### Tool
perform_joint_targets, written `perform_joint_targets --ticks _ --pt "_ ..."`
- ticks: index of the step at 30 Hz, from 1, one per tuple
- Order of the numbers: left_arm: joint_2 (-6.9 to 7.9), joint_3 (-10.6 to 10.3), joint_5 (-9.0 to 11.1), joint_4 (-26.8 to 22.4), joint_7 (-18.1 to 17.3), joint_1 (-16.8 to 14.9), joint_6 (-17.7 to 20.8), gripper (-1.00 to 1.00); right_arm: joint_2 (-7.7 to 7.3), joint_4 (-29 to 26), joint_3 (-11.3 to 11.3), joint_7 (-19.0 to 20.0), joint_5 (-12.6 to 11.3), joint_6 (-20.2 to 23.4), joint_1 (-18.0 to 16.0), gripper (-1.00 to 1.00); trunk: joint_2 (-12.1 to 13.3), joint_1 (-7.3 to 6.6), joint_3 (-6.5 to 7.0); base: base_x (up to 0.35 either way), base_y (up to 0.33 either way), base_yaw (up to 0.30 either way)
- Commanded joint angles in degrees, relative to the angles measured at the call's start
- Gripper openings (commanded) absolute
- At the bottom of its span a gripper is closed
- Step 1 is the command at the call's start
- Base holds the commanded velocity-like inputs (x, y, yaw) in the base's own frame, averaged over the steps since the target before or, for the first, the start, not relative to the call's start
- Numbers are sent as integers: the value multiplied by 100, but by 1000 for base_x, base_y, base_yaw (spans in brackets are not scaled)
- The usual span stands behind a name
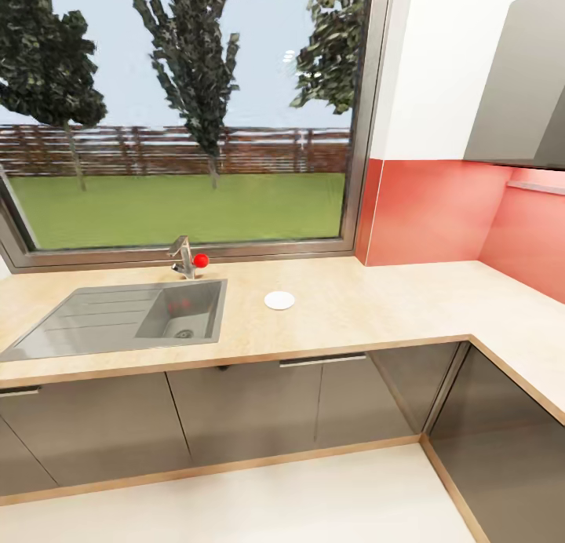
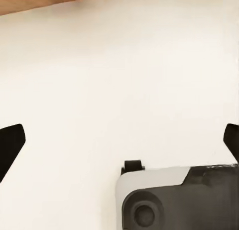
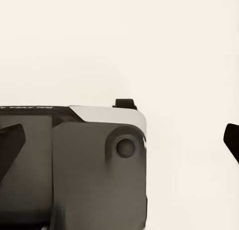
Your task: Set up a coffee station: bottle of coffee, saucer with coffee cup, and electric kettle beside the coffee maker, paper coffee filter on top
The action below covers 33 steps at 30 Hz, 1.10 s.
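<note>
Wooden countertop [image 1: 377, 307] with one sink [image 1: 125, 317], one faucet [image 1: 184, 257], one white saucer [image 1: 279, 300]; both tools [image 2: 119, 145] [image 3: 119, 140] spread, empty.

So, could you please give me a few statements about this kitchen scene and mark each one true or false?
1. A small white disc lies on the countertop to the right of the sink. True.
2. The tap has a blue knob. False: the knob is red.
3. The left end effector is open, nothing between its fingers. True.
4. A coffee maker stands beside the sink. False: the disc is the nearest thing.
5. The backsplash is red. True.
</note>
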Motion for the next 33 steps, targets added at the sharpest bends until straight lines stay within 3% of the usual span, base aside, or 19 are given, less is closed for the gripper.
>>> perform_joint_targets --ticks 1,7,12,19,21,27,28,29,30,33 --pt "1 49 -50 -55 -224 -74 -15 100 -8 -14 -15 -20 37 -27 -4 100 -13 3 -14 0 0 0" --pt "94 64 -43 -295 -2105 -828 81 100 -150 -84 -1 -18 39 -77 -2 100 -13 3 -14 0 0 0" --pt "84 58 -47 -336 -3013 -1368 350 100 -180 -88 0 -17 42 -82 -5 100 -13 3 -14 0 0 0" --pt "3 46 -56 -349 -4384 -2337 1456 100 -187 -94 -2 -17 37 -83 -4 100 -13 3 -14 0 0 0" --pt "-1 44 -57 -349 -4635 -2498 1610 100 -186 -94 -1 -17 36 -85 -3 100 -13 3 -14 0 0 0" --pt "-4 30 -65 -348 -5980 -3209 2588 100 -180 -98 -11 -19 34 -86 -8 100 -13 3 -14 0 0 0" --pt "-3 29 -65 -349 -6079 -3269 2670 100 -180 -99 -11 -21 34 -86 -7 100 -13 3 -14 0 0 0" --pt "-1 28 -60 -350 -6511 -3649 3182 100 -179 -152 -15 -34 34 -84 -9 100 -13 3 -14 0 0 0" --pt "-3 29 -59 -350 -6697 -3852 3443 100 -179 -232 -16 -41 34 -84 -10 100 -13 3 -14 0 0 0" --pt "1 32 -56 -350 -6964 -4274 3854 100 -179 -512 -17 -44 34 -80 -9 100 -13 3 -14 0 0 0"
